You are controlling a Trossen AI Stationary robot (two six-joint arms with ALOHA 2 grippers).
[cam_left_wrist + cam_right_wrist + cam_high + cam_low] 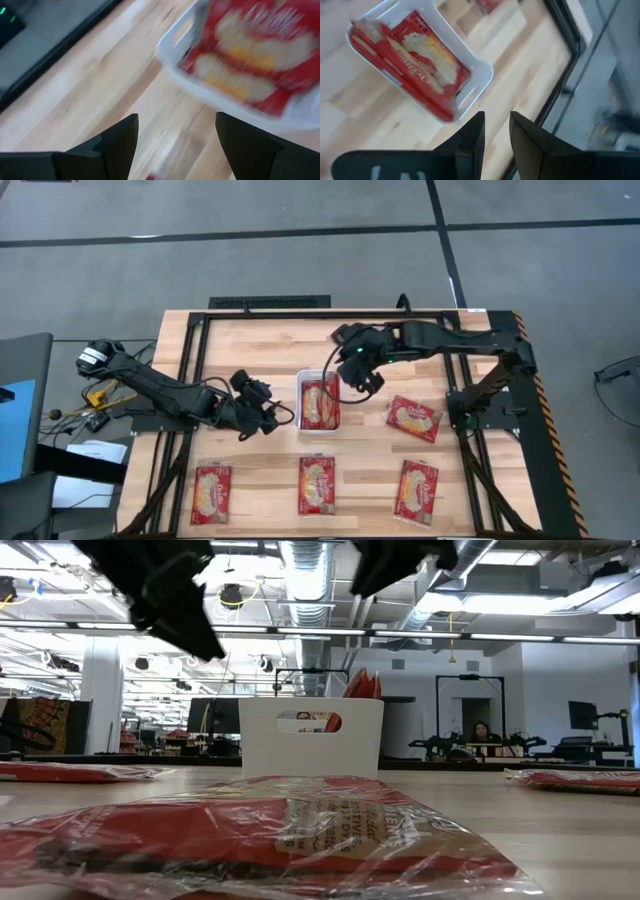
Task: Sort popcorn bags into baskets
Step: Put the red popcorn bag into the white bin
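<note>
Bright overhead light, blurred left-wrist view.

The high view looks straight down on the whole pale wooden table (260, 340), while the low view sits at tabletop height, facing level across it into the room. Both wrist views look down from close above, and all four share the small white rectangular plastic basket (301, 383) (310, 737) (172, 52) (481, 80).

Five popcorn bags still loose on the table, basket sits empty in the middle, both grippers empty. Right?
Not quite: the basket is not empty. The high view shows red popcorn bags already inside it, and the right wrist view confirms this. The rest holds: five bags lie loose on the table, and the left gripper and right gripper hold nothing.
</note>
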